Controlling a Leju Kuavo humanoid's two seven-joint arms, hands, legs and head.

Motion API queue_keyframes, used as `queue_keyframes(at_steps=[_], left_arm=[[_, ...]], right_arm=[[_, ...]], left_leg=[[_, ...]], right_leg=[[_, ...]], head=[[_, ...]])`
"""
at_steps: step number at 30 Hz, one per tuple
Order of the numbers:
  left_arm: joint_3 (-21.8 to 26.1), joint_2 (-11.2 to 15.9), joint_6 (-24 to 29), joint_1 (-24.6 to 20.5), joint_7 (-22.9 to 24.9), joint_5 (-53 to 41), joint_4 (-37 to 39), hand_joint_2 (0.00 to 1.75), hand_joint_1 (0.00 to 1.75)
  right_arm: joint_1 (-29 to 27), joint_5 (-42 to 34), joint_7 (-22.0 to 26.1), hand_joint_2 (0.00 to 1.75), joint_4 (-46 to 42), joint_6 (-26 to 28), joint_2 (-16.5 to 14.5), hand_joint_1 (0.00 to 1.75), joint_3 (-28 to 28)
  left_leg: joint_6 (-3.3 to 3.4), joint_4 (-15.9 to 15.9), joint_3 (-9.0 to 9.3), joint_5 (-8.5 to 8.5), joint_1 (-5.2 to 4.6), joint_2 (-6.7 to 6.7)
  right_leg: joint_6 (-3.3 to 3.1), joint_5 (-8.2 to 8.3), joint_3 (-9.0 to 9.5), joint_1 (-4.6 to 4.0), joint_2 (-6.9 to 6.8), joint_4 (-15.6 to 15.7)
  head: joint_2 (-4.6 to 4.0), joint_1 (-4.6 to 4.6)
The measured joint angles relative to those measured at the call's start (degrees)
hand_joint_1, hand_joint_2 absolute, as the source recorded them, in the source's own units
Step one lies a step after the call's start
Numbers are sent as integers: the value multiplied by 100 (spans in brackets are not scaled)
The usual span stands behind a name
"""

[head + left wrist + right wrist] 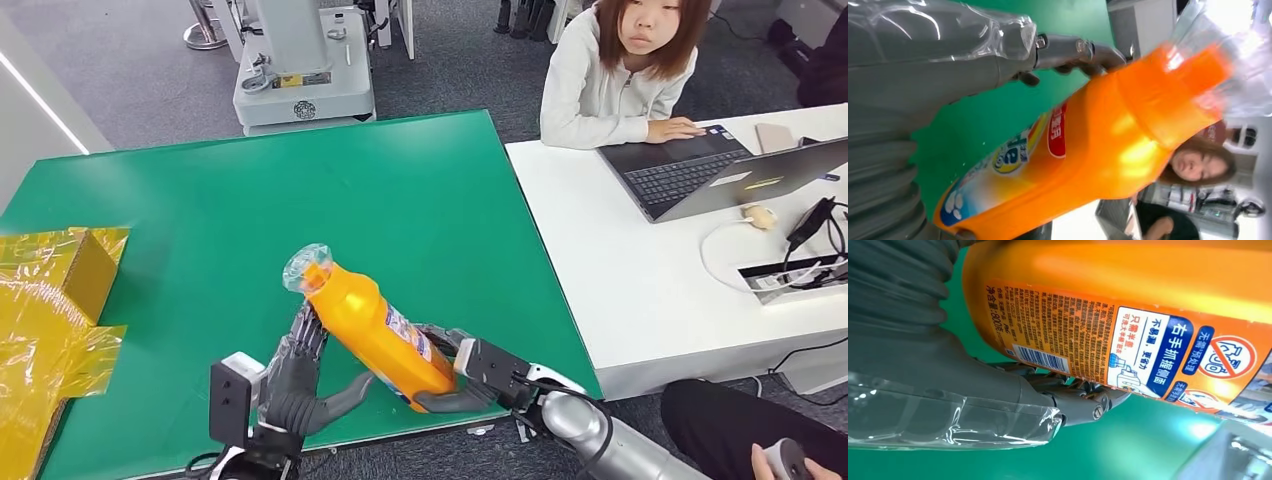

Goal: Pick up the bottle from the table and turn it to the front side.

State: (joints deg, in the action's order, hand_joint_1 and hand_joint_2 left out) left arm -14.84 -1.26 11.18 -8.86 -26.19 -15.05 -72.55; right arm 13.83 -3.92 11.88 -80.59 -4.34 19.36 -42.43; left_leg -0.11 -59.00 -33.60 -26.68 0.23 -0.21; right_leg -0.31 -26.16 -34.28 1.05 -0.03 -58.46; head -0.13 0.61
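Green table [400, 200] near edge: right hand [300, 385] [470, 375] clasping tilted orange bottle [375, 335].

Count, per kind. Bottles: one [372, 328], orange, held in my right hand [470, 375]. Counters: two, one green [400, 190] and one white [620, 270]. Laptops: one, open near the seated person [620, 75]. Yellow boxes: one [75, 265]. Persons: two, the second [750, 440] seen in part at my lower right.
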Motion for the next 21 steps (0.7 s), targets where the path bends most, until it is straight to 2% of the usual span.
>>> queue_keyframes(at_steps=[7, 12, 16, 21], left_arm=[[-114, 22, -443, -838, -51, 503, 1083, 175, 0], [-127, 33, -879, -1348, -260, 931, 1994, 175, 0], [-174, 46, -1095, -1601, -251, 1224, 2364, 175, 0], [-197, 140, -1277, -1674, -140, 1719, 2439, 175, 0]], right_arm=[[560, 203, -133, 175, 445, -125, -525, 175, -354], [818, 155, -195, 175, 955, -61, -703, 175, -558], [927, 133, -276, 175, 1188, -14, -793, 175, -640], [981, 153, -342, 175, 1344, 23, -849, 175, -698]], left_leg=[[-5, 0, 2, 6, 0, 1], [-6, -1, -2, 10, 0, -3], [-6, -1, -3, 9, -1, -3], [-8, -1, -4, 8, -1, -2]], right_leg=[[-4, 3, -2, -1, 4, -7], [-4, 4, -3, 0, -2, -8], [-4, 3, -5, 1, 0, -7], [-4, 3, -8, 0, 1, -7]], head=[[0, -1], [0, 2], [0, 1], [0, 1]])
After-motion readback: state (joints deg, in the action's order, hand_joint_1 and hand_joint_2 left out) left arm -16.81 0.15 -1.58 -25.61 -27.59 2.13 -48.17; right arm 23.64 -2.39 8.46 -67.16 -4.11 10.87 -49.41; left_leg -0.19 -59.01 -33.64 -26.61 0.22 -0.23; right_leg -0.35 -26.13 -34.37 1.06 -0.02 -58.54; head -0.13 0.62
